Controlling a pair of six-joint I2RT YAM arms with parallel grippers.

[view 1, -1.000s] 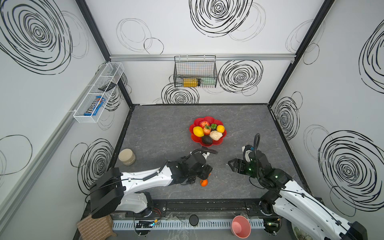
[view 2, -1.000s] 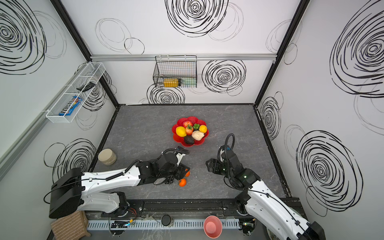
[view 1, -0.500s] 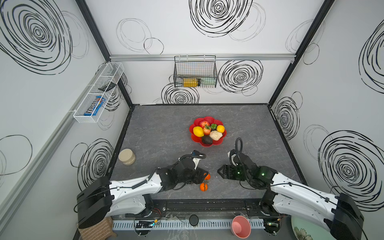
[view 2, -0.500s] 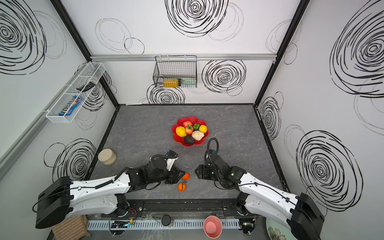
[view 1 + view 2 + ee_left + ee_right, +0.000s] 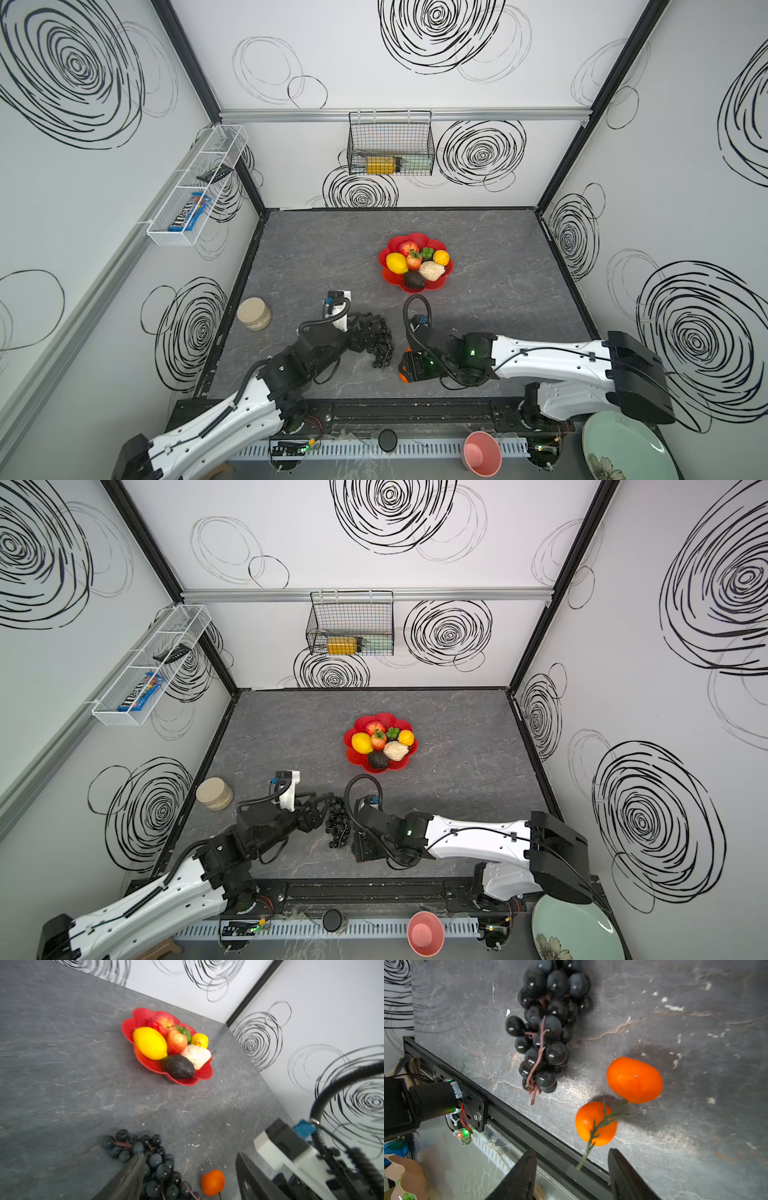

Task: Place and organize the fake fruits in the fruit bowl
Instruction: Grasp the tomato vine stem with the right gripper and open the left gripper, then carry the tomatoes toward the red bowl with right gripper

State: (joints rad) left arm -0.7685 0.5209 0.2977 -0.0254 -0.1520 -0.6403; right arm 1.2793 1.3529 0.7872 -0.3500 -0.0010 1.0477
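Red and petal-rimmed, the fruit bowl [image 5: 419, 237] sits on the grey counter [image 5: 316, 257] toward the back middle in both top views. Packed close together in it are a large lemon [image 5: 397, 263], a red apple [image 5: 409, 248], a small lemon [image 5: 441, 257], a cream wrinkled fruit [image 5: 432, 271] and a dark avocado [image 5: 414, 280]. Well apart from the bowl, near the counter's front edge, lies the dark grape bunch [image 5: 380, 340]. Just beside it are two small oranges [image 5: 634, 1080], with a green sprig [image 5: 604, 1122] running across the nearer one. The left hand [image 5: 190, 1159] is raised near the grape bunch with its jaws partly open. In the left wrist view one finger [image 5: 128, 1178] overlaps the grapes and one orange shows in the gap, with nothing clamped. The right hand [image 5: 572, 1151] reaches in from the right over the oranges, its jaws parted. The lower end of the sprig lies between its fingertips, and neither finger presses on it. A beige round jar [image 5: 254, 313] stands alone at the counter's left side.
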